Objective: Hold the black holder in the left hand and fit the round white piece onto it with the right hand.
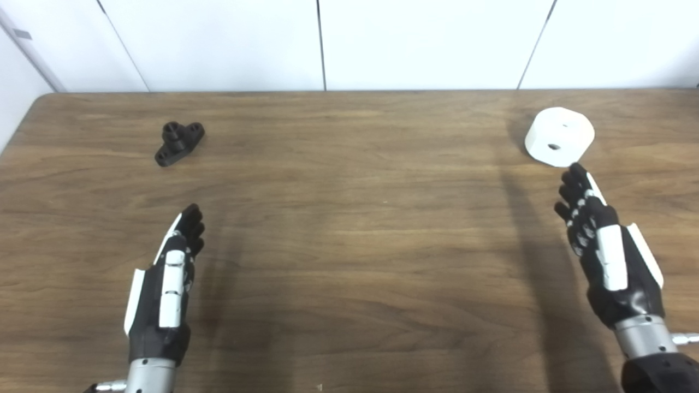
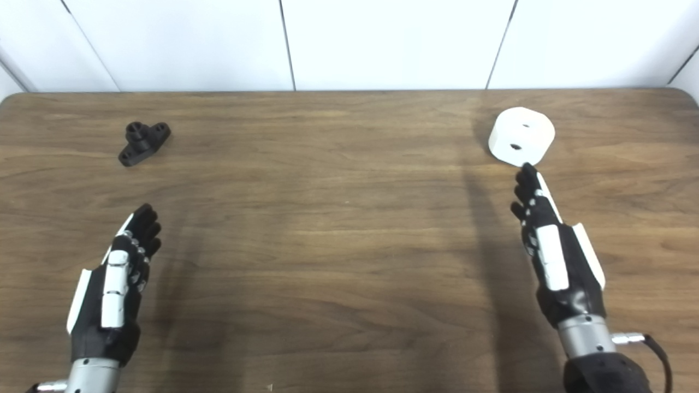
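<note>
Table (image 1: 349, 245): brown wood grain with darker streaks running across the frame, and dim grey shadow bands below each arm; behind it along the top of the frame, a white wall (image 1: 426, 43) split by thin dark seams. Black holder (image 1: 178, 142), upper left, is matte black all over; round white piece (image 1: 559, 136), upper right, is plain white with small dark holes in its face. Left hand (image 1: 164, 289) and right hand (image 1: 606, 251): black fingers and backs with white plates, silver-grey wrist cuffs.
</note>
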Robot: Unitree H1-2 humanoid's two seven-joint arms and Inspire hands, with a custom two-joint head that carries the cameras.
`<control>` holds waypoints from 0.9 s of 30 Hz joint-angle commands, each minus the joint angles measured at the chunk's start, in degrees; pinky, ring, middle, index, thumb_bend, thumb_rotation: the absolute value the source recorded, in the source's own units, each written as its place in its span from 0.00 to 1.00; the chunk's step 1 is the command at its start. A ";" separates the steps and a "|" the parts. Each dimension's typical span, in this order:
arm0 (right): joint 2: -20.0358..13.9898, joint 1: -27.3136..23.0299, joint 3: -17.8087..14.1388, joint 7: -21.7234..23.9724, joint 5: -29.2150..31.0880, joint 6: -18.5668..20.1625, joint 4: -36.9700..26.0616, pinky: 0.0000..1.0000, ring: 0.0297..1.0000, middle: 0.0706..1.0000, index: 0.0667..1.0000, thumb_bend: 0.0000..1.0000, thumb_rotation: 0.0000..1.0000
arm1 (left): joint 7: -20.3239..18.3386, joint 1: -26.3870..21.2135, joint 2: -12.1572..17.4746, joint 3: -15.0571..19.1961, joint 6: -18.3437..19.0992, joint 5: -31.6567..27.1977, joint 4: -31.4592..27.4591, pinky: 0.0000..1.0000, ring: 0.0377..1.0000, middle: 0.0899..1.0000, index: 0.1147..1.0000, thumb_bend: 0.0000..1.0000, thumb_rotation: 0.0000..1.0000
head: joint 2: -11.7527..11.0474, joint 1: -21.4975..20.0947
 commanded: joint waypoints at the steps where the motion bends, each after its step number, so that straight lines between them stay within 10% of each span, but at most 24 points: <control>1: -1.03 0.24 -0.85 0.97 1.74 -4.10 0.07 0.99 0.99 0.99 0.98 0.72 1.00 | 0.30 0.94 -3.28 -0.88 -2.88 1.66 -0.17 0.96 0.96 0.95 0.92 0.44 0.95 | -1.36 1.44; 12: -2.80 0.71 -0.79 3.19 2.74 -11.73 7.02 1.00 1.00 1.00 1.00 0.78 1.00 | 1.93 1.95 -4.75 -3.57 -7.96 4.53 4.45 0.92 0.95 0.93 0.91 0.43 0.90 | -9.08 6.38; 27: -2.95 -0.02 -0.62 3.27 1.61 -15.96 10.38 1.00 1.00 1.00 0.99 0.67 1.00 | 2.75 1.11 -4.47 -5.03 -11.74 5.16 8.11 0.90 0.94 0.93 0.90 0.44 0.82 | -12.97 7.69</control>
